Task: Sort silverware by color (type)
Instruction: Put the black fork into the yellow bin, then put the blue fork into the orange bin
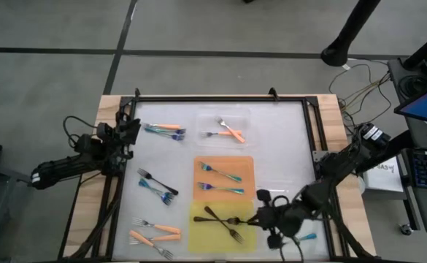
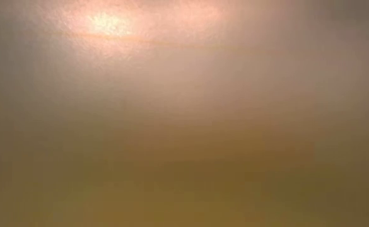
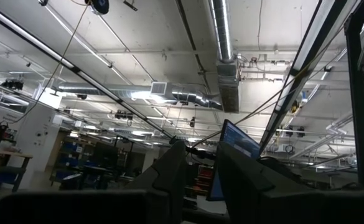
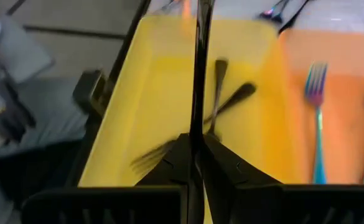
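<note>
The sorting is judged to be roughly a third done. Two black forks [image 1: 224, 219] are crossed in the yellow tray [image 1: 198, 235], two teal-handled forks [image 1: 220, 180] lie in the orange tray [image 1: 246, 166], and two orange-handled forks [image 1: 229, 131] sit in the clear tray [image 1: 242, 117].

The right gripper [image 1: 266, 217] is held at the yellow tray's edge, clamped on a thin black fork [image 4: 200, 74] — apparently next to be dropped there.

Loose forks are left at the table's [image 1: 286, 146] far left, middle left and near-left corner, plus a teal one [image 1: 306, 237] beside the right arm.

The left gripper [image 1: 129, 131] is parked at the left edge, partly open and empty.
</note>
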You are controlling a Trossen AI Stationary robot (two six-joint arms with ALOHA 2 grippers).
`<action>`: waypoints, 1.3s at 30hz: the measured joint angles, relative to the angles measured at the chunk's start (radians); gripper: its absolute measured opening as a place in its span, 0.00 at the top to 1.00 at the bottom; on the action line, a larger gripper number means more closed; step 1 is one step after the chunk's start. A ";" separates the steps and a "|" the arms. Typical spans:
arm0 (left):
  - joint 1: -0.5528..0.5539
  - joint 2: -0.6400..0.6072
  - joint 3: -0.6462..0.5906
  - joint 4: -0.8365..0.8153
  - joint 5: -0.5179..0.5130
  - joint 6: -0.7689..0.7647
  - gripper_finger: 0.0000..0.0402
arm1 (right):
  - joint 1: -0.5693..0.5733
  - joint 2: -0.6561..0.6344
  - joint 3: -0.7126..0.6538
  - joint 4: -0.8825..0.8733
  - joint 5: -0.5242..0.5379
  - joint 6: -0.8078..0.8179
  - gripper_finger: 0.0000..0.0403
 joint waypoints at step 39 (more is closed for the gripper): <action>0.000 0.004 0.000 -0.009 0.000 0.000 0.81 | -0.231 0.218 0.293 -0.309 -0.549 0.339 0.76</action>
